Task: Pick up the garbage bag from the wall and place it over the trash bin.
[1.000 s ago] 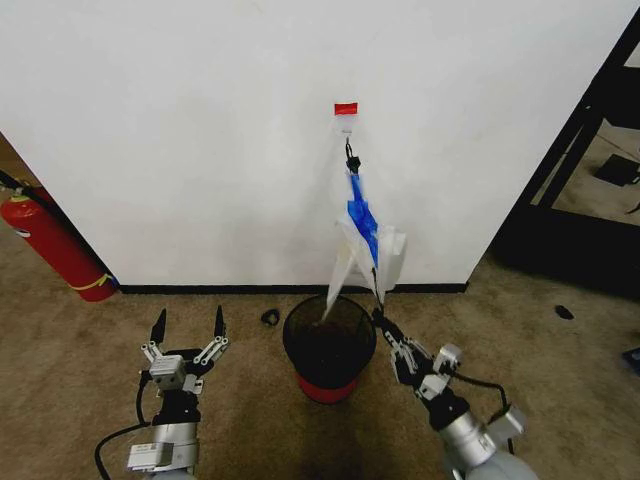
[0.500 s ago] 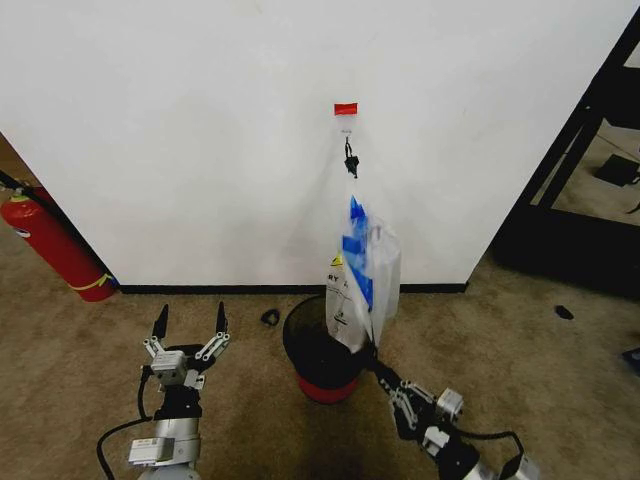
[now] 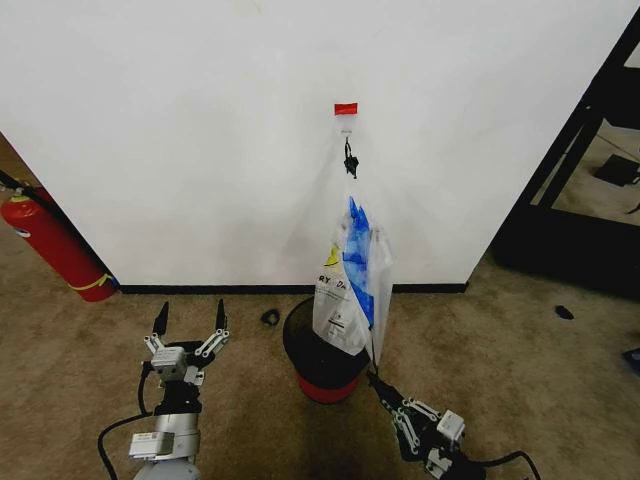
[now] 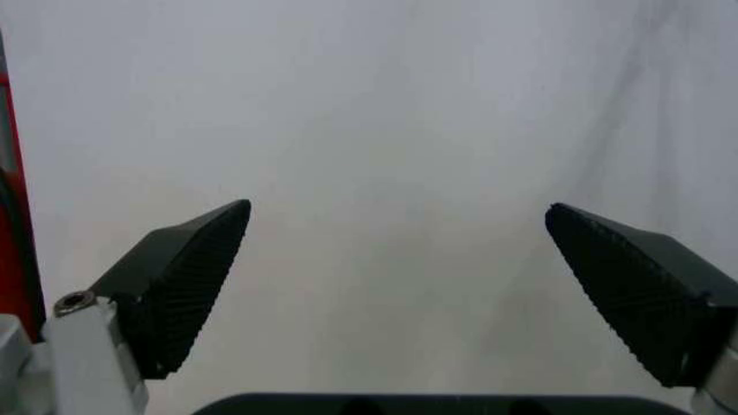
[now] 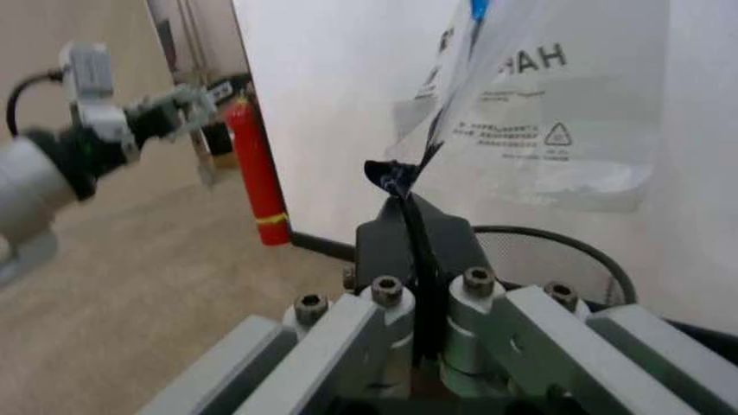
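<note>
Head view: we see the right gripper (image 3: 377, 381) pinching the garbage bag's (image 3: 345, 290) lower corner beside the trash bin (image 3: 325, 352); left gripper (image 3: 188, 322) spread, idle; bag hides the bin's rim partly.

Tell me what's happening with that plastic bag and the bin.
The right gripper, low beside the trash bin, is shut on a corner of the garbage bag. The bag hangs from the hook on the wall, just above the bin. The left gripper waits open over the carpet.
</note>
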Controlling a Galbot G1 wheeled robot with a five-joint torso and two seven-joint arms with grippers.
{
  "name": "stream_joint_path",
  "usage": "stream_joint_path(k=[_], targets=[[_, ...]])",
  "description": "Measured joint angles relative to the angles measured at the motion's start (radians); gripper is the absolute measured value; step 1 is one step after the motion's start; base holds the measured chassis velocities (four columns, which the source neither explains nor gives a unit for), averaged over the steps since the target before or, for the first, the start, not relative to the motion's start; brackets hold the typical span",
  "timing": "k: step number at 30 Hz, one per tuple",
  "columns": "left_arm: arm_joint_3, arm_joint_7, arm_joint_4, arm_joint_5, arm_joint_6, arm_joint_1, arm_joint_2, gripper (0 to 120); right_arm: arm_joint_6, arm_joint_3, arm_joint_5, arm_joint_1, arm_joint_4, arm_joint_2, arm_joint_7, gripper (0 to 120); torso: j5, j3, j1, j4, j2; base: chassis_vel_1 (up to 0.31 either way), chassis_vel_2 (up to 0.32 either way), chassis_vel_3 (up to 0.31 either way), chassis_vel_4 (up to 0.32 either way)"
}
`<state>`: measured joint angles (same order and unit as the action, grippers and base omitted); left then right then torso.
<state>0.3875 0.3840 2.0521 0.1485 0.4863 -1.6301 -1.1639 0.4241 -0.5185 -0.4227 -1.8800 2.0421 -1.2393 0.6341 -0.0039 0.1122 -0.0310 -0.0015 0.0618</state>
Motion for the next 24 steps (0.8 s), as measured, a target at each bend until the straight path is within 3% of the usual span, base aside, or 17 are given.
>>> stream_joint_path(k=[15,17,18,24], targets=[[0.003,-0.001,-0.007,0.001,-0.003,-0.001,-0.012,100,0.032,-0.002,0.024,0.012,0.001,0.035,-0.025,0,0.0,0.0,0.0,-0.0002,0.0,0.0,0.0,0.0,0.0],[0.001,-0.001,-0.008,0.0,-0.005,0.002,-0.013,100,-0.009,0.014,-0.009,0.056,0.024,0.042,-0.144,0,0.0,0.0,0.0,-0.0001,0.0,0.0,0.0,0.0,0.0],[0.001,-0.001,-0.008,0.0,-0.005,0.002,-0.013,100,-0.009,0.014,-0.009,0.056,0.024,0.042,-0.144,0,0.0,0.0,0.0,-0.0001,0.0,0.0,0.0,0.0,0.0],[-0.017,-0.004,0.006,-0.002,-0.03,0.031,0.014,100,-0.197,0.044,-0.234,0.27,0.079,0.052,-0.541,0,0.0001,0.0,0.0,0.0004,0.0,0.0,0.0,0.0,0.0]])
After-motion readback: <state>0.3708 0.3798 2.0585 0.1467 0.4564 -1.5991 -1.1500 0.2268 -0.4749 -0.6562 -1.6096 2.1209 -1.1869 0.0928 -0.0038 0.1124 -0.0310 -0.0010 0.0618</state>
